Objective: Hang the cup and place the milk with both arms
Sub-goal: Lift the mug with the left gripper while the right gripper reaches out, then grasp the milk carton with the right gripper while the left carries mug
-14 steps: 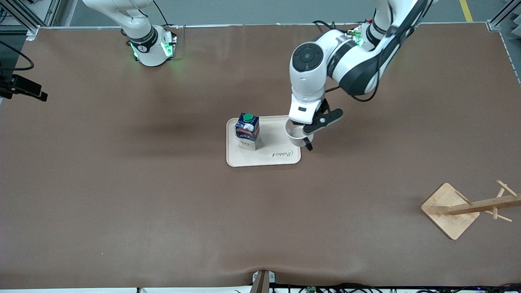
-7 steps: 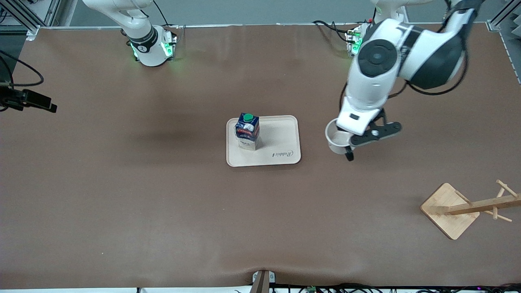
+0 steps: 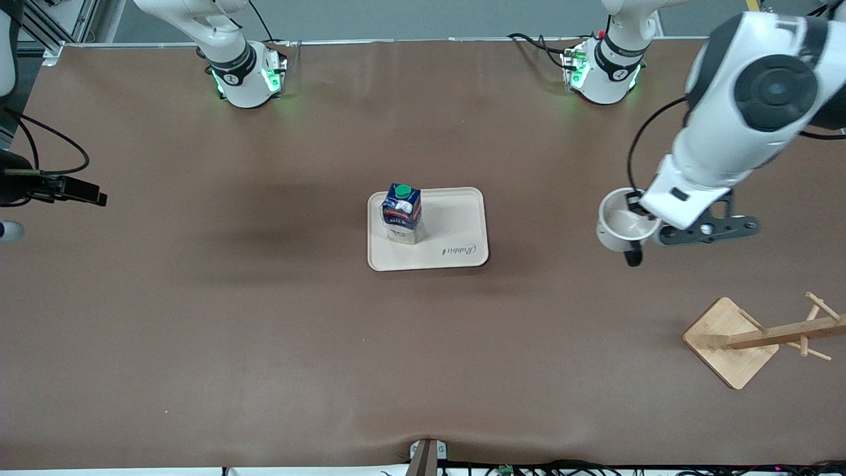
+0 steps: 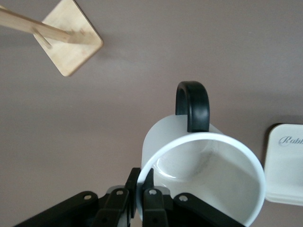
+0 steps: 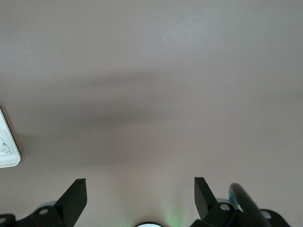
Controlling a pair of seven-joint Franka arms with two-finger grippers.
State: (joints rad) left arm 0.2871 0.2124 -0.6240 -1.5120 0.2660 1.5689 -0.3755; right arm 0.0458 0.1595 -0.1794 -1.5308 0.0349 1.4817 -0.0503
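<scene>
- Carrying the cup (image 3: 622,229), the left gripper (image 3: 640,220) is travelling from the tray's edge toward the left arm's end of the table; it is now hanging over bare table, well apart from the tray (image 3: 462,228).
- Its fingers are pinching the cup's rim, one inside and one outside, as the left wrist view is showing; the cup (image 4: 203,175) is riding mouth-up with its black handle (image 4: 192,105) sticking out away from the gripper, which looks like a way to keep the loop free for a peg.
- Lower right in the front view, the rack (image 3: 760,337) is standing nearer the camera than the cup; its pegs are pointing off the frame's edge, and I judge the cup will need tilting to thread the handle on.
- Nothing is standing between cup and rack; only open table is showing there.
- At frame centre the milk (image 3: 402,214) is standing upright on the tray, in the corner toward the right arm's end, so it looks already placed.
- At the far left edge of the front view the right gripper (image 3: 73,190) is moving in over the table edge; in the right wrist view its fingers (image 5: 75,195) are spread wide and holding nothing.
</scene>
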